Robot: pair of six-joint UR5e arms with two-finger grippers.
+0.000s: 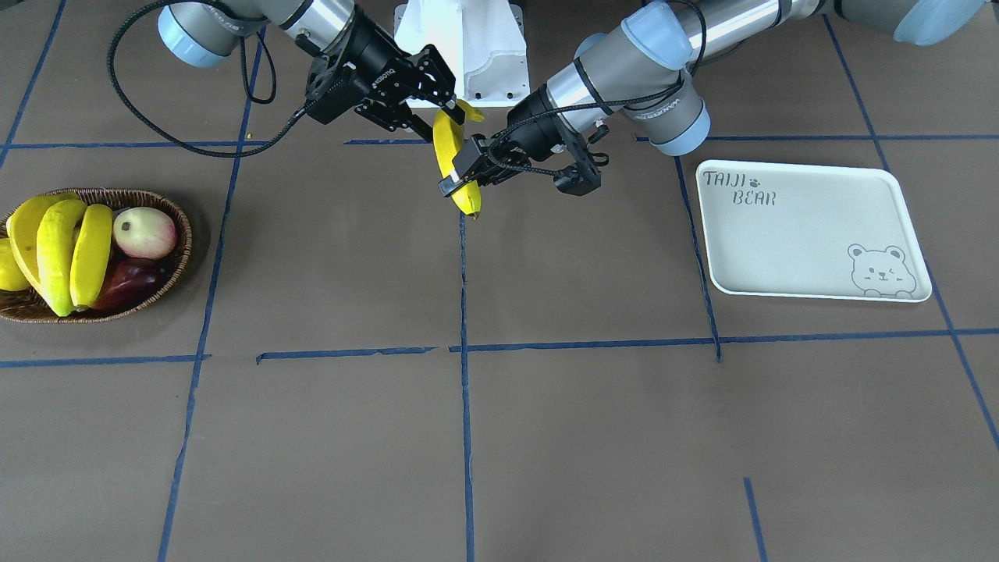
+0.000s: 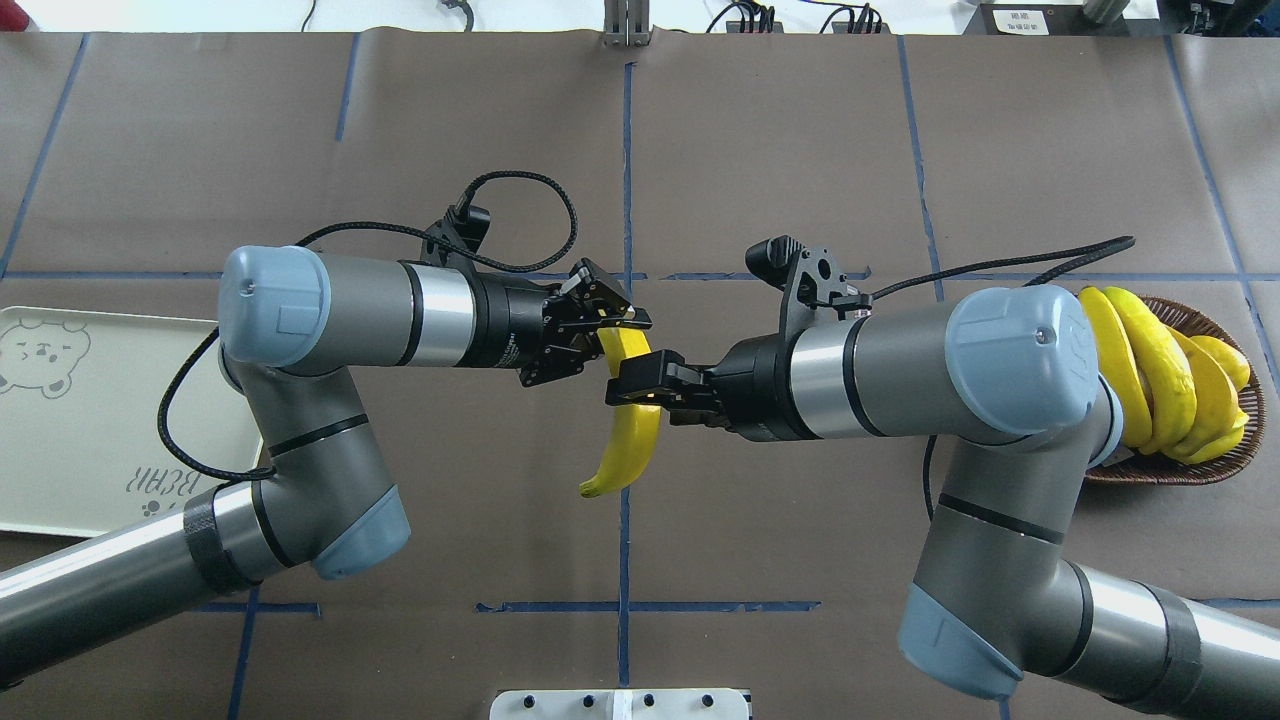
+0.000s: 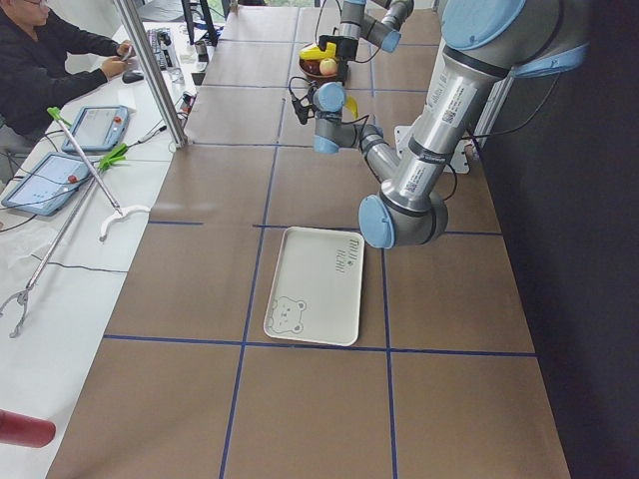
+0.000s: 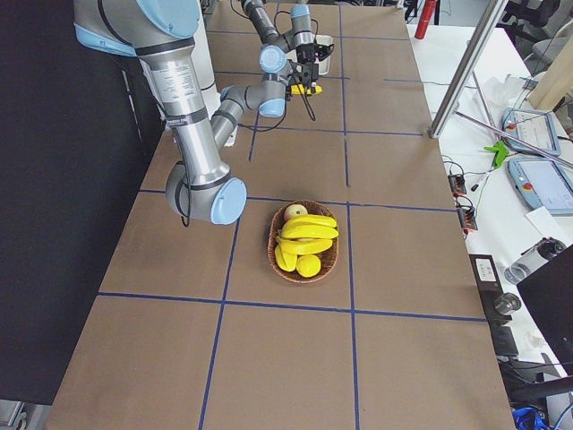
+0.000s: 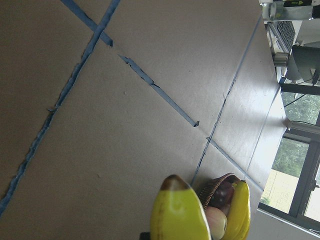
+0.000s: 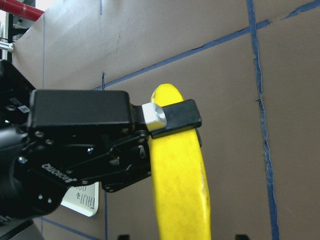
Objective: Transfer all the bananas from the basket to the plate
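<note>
One banana (image 1: 447, 144) hangs in mid-air over the table's middle, between both grippers. My left gripper (image 1: 460, 173) is shut on it, and a finger pad (image 6: 172, 114) presses across the fruit. My right gripper (image 2: 640, 383) stands open, its fingers either side of the same banana (image 2: 630, 440) with gaps showing in the right wrist view. Three more bananas (image 1: 62, 246) lie in the wicker basket (image 1: 160, 201) on the robot's right. The white plate (image 1: 796, 234) sits bare on the robot's left.
The basket also holds a pale red-green apple (image 1: 144, 232), a dark red fruit (image 1: 129, 282) and a small yellow fruit (image 1: 8, 269). The white robot base (image 1: 460, 47) stands behind the grippers. A person (image 3: 45, 60) sits at a side bench with tablets.
</note>
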